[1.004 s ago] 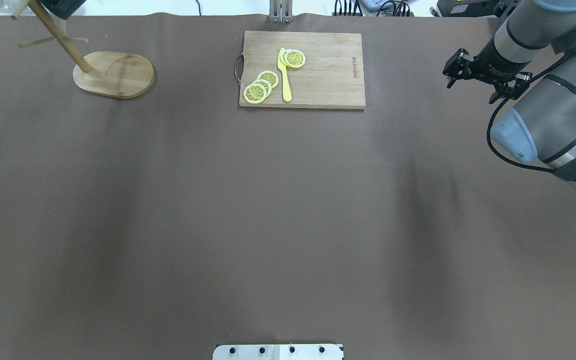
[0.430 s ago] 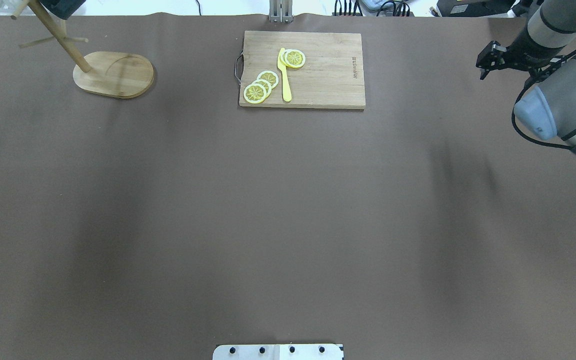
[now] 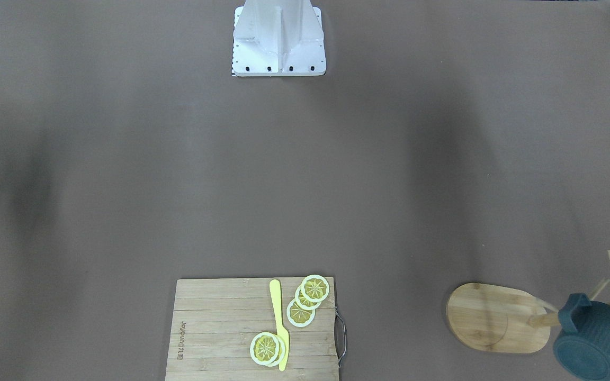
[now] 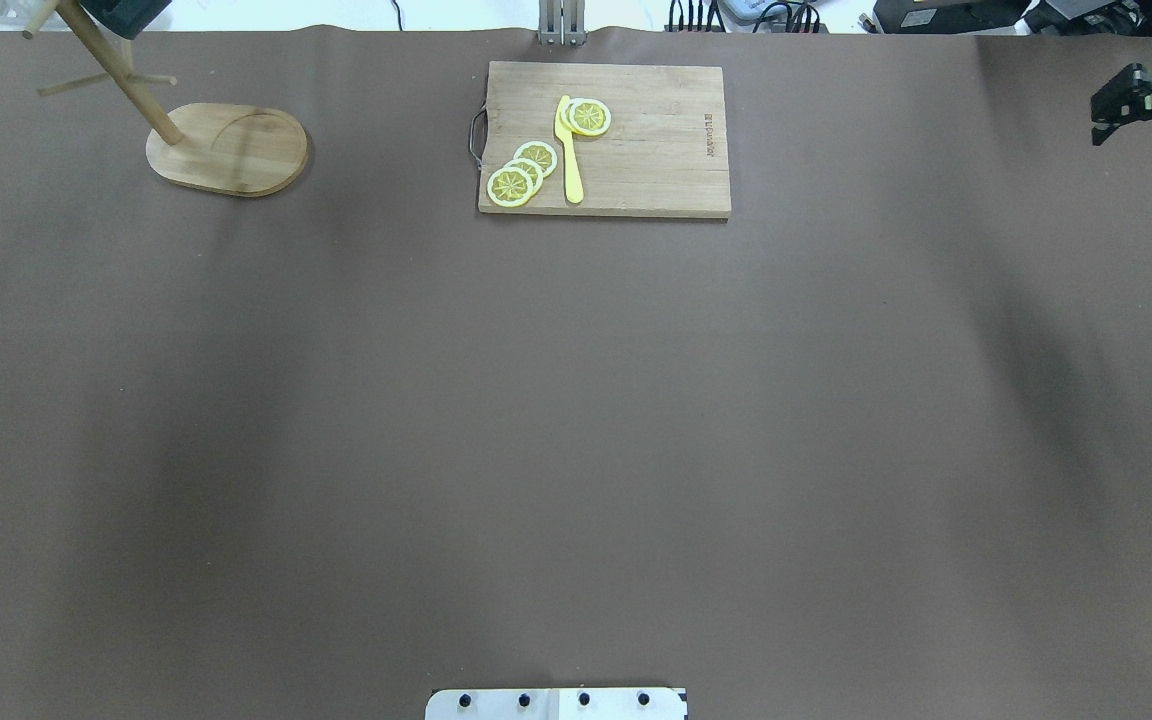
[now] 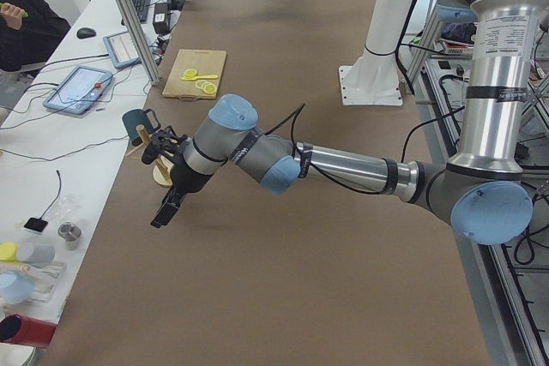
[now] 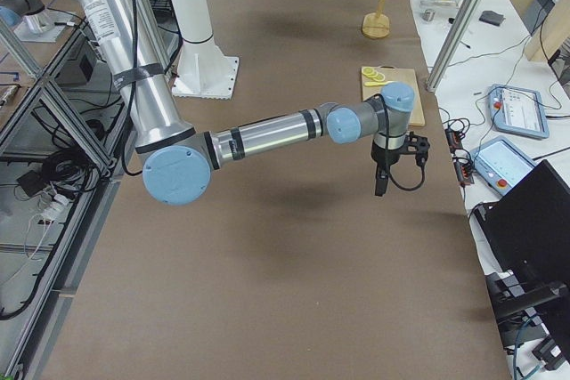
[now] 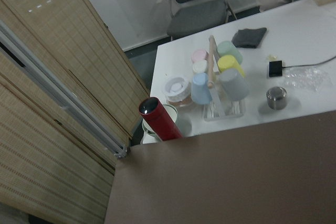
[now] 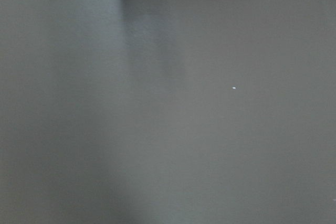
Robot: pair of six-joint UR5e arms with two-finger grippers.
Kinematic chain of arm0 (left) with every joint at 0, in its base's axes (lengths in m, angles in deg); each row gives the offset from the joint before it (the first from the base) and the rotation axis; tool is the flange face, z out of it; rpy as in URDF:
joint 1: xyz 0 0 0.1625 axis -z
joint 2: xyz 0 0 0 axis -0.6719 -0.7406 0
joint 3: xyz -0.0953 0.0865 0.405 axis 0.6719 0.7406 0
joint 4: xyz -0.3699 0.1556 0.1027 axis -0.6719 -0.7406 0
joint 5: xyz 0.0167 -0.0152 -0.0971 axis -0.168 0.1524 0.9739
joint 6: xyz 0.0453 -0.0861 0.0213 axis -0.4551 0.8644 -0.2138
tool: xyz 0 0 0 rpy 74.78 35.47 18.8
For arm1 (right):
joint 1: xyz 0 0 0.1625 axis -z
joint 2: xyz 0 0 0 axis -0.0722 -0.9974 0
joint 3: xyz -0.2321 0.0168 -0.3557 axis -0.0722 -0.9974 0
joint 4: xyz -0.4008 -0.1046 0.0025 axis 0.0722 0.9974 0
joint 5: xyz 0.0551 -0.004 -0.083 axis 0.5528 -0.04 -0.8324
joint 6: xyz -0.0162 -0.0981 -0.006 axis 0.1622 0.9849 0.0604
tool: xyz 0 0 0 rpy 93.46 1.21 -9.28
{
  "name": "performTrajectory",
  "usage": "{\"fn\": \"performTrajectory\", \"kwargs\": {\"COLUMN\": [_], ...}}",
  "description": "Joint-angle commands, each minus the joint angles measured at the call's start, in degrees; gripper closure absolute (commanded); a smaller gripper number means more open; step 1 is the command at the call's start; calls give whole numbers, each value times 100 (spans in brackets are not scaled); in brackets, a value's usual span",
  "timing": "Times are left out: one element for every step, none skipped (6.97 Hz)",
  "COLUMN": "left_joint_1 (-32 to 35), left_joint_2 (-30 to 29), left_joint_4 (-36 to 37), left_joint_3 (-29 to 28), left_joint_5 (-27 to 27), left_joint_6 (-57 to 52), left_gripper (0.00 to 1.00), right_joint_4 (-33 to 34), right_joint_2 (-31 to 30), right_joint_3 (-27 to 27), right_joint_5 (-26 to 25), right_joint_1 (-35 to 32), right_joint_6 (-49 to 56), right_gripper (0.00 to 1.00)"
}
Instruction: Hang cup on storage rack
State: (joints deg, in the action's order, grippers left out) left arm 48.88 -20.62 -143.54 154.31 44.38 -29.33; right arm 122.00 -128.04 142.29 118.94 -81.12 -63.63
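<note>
overhead exterior: the right gripper has been pulled back to the table's edge. its finger spread cannot be told, nor the left gripper's. the cup is seen hung on the storage rack, so the task is judged done.

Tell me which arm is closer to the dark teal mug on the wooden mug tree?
Left. The left gripper hangs near the dark teal mug; the right gripper is far across the table.

Brown paper is covering the long bench, with soft shadows lying across it. A white side table is running along one edge and an aluminium post is rising beside it. Bamboo blinds are hanging near a grey office chair.
</note>
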Motion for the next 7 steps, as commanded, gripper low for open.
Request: {"fn": "performTrajectory", "kwargs": {"left_joint_1": [-13,-22,-39,-283,-477,-609,-637], "left_joint_2": [-26,-17,-17,-26,-26,-35,-52], "left_joint_4": [1201,1424,1531,1636,1611,1567,1593], "left_joint_3": [8,-9,-131,-193,-316,-308,-299], "left_joint_5": [1017,1222,1242,1294,1451,1470,1470], "left_joint_6": [-451,-461,-435,-365,-252,-59,-40], "left_gripper": [1,1,1,1,1,1,1], "right_joint_4": [-9,-87,-288,-542,-597,-580,-519], "right_joint_2": [-731,-1082,-1434,-1681,-1805,-1850,-1772], "right_joint_3": [22,22,31,57,92,84,110], "right_joint_5": [679,881,1319,1488,1403,1315,1053], "right_joint_1": [-851,-1072,-1309,-1442,-1443,-1443,-1452], "right_joint_6": [1663,2096,2223,2215,2189,2154,2136], "right_gripper": [0,0,0,0,0,0,0]}}
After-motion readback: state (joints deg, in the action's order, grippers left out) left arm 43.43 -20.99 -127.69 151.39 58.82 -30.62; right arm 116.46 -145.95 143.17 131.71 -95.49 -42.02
